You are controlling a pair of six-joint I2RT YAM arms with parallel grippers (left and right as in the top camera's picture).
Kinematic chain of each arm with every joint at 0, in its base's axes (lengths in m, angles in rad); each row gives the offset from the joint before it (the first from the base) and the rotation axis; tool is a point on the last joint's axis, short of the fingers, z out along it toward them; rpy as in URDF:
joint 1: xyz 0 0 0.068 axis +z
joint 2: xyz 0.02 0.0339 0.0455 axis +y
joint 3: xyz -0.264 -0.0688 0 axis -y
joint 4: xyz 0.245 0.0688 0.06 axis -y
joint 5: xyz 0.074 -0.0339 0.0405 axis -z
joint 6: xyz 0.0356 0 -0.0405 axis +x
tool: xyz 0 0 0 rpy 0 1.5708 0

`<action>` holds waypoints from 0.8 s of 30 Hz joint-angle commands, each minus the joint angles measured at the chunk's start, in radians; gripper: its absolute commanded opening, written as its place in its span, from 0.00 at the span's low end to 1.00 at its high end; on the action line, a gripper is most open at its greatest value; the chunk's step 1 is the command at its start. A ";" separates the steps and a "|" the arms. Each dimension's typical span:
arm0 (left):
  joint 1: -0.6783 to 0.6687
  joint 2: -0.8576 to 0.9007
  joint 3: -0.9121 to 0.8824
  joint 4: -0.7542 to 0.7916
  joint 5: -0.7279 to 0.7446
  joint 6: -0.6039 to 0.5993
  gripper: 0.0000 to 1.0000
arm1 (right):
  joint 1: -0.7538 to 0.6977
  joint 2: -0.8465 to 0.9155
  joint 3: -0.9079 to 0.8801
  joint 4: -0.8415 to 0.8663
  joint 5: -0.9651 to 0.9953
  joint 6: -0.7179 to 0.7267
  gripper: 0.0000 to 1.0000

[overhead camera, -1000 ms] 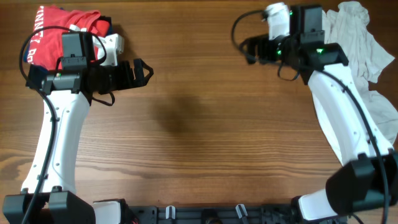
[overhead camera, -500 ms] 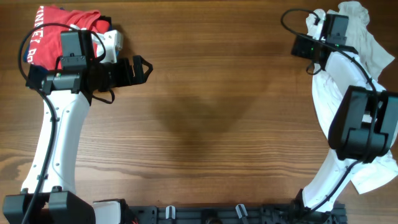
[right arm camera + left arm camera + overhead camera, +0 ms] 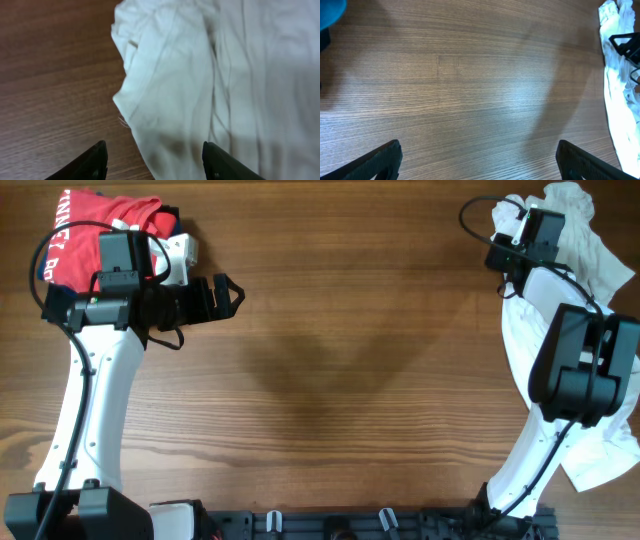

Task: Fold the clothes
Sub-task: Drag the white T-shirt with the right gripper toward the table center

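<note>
The white T-shirt (image 3: 600,255) lies crumpled along the table's right edge, from the far right corner down to the near right. No lettering shows. It fills most of the right wrist view (image 3: 210,75) and shows at the right edge of the left wrist view (image 3: 620,90). My right gripper (image 3: 509,249) is open above the shirt's far left edge, its fingers (image 3: 155,157) spread over the fabric and holding nothing. My left gripper (image 3: 228,293) is open and empty over bare wood at the far left (image 3: 480,160).
A red shirt with white lettering (image 3: 95,225) lies on folded blue and dark garments at the far left corner, behind my left arm. The wooden table (image 3: 340,380) spans the space between the arms.
My right arm has swung from the table's far middle to the right, over the white shirt's far left edge. The left arm has not moved.
</note>
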 commanded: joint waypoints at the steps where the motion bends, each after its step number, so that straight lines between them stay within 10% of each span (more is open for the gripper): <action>1: -0.005 0.000 0.018 -0.001 -0.010 -0.002 0.99 | -0.003 0.055 0.016 0.039 0.017 -0.002 0.61; 4: -0.005 0.000 0.018 -0.001 -0.010 -0.002 0.99 | -0.004 0.089 0.016 0.060 0.017 0.024 0.60; 12: -0.005 0.000 0.018 0.000 -0.029 -0.002 0.98 | -0.006 0.110 0.016 0.054 0.018 0.076 0.06; 24: -0.005 0.000 0.018 0.090 -0.089 -0.002 0.99 | 0.049 -0.192 0.020 -0.188 -0.286 0.038 0.04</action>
